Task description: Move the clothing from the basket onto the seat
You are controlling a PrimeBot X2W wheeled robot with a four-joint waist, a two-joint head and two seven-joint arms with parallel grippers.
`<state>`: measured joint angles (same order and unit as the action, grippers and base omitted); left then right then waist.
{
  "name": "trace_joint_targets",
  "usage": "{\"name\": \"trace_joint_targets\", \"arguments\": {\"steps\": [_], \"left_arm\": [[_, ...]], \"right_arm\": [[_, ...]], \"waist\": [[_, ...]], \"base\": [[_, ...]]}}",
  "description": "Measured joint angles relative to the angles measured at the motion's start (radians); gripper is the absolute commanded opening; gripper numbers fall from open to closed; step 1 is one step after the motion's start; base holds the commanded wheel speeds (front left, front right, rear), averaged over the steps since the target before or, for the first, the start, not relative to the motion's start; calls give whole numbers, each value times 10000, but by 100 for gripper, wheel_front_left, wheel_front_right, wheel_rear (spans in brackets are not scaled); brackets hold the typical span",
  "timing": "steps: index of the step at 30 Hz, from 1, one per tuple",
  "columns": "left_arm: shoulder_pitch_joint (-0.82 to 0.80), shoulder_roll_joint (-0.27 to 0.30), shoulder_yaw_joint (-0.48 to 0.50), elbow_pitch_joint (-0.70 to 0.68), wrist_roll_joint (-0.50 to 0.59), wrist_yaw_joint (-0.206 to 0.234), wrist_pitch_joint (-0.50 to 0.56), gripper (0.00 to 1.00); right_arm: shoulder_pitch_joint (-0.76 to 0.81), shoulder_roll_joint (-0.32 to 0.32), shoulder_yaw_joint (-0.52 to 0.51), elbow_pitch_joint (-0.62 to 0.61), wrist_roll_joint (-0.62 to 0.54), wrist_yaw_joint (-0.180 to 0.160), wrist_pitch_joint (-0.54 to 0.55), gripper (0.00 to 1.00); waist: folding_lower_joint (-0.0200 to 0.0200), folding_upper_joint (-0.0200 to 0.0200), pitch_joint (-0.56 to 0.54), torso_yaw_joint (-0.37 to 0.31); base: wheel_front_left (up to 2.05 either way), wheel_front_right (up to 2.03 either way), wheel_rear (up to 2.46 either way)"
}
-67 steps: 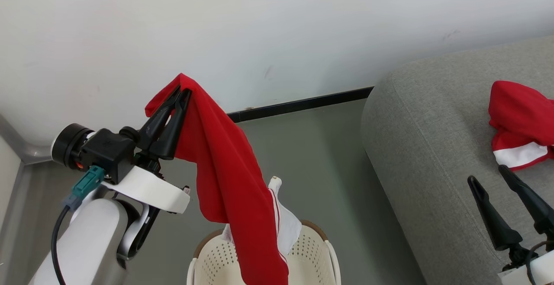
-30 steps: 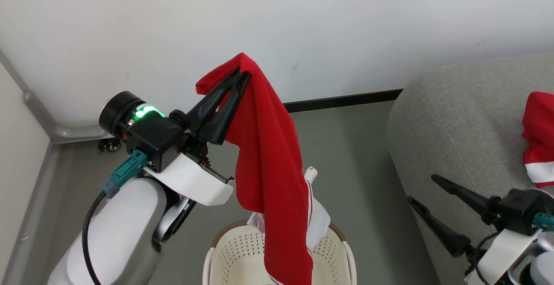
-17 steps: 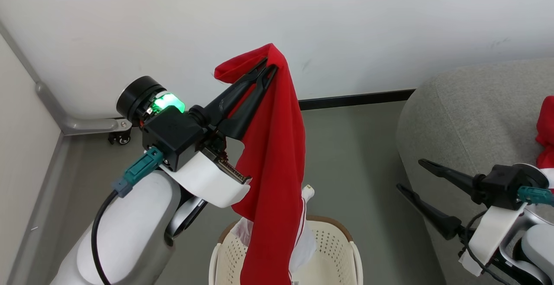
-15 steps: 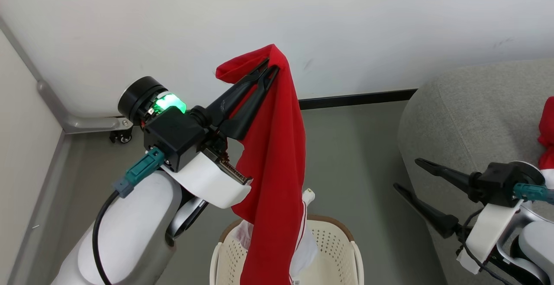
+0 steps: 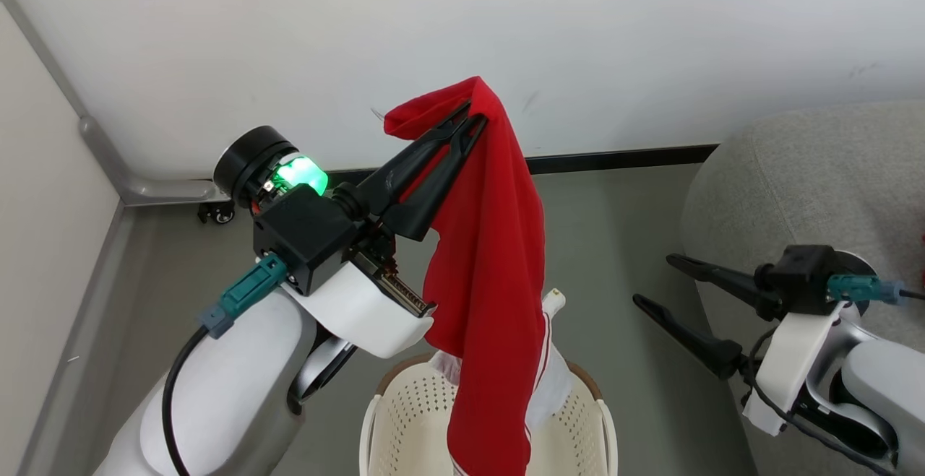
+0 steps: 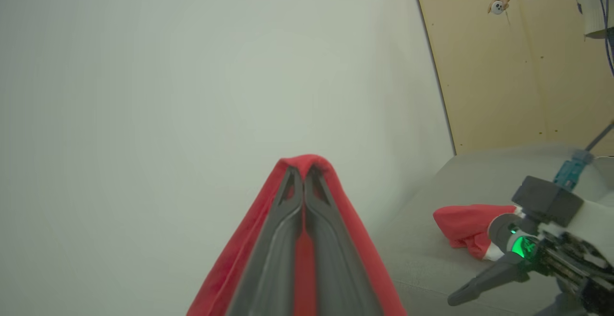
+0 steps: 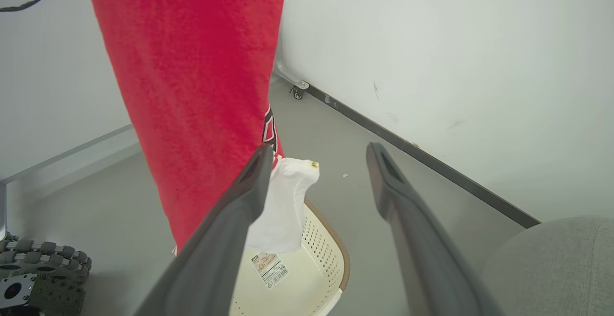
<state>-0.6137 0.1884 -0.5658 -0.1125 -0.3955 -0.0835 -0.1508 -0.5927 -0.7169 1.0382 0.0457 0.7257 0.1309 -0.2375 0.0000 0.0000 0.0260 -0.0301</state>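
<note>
— Left gripper is clenched on the top fold of the clothing, high above the basket, and the red cloth caps both fingertips.
— And the garment's long axis?
— Straight down. It hangs as one long red column from that pinch to the basket's mouth, with a white sleeve dangling right at the brown rim. Whether the bottom hem is clear of the basket is impossible to tell; a finger in the right wrist view hides it.
— So where does it have to go?
— The seat sits to the robot's right of the basket, near it, with bare floor between them. One red garment lies on it already, well apart from the basket.
— Which arm is nearer?
— The right gripper, jaws spread wide and holding nothing, hovers between the basket and the seat, fingers aimed back at the hanging cloth. It's the nearer one to the seat, but the left one has the load.
— Judgement?
— It looks like a sideways carry, away from the basket and toward the seat. The tail wants to be above the rim first, or it may drag the basket along.
</note>
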Motion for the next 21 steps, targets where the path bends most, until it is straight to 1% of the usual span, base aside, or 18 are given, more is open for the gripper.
{"name": "trace_joint_targets", "arguments": {"steps": [7, 18, 21], "left_arm": [[-230, -98, -265, -153, 0, -86, 0, 0], [-510, -293, -533, -211, 0, -136, -15, 0], [-567, -316, -581, -234, 0, -161, -19, 0]], "right_arm": [[-1003, 107, 840, 426, 543, 0, 6, 100], [-2429, 961, 2677, 825, 1229, 2, 309, 100], [-2689, 1183, 2757, 917, 1358, 2, 357, 100]], "waist": [[0, 0, 125, 111], [0, 0, 320, 365], [0, 0, 365, 459]], "base": [[0, 0, 0], [0, 0, 0], [0, 0, 0]]}}
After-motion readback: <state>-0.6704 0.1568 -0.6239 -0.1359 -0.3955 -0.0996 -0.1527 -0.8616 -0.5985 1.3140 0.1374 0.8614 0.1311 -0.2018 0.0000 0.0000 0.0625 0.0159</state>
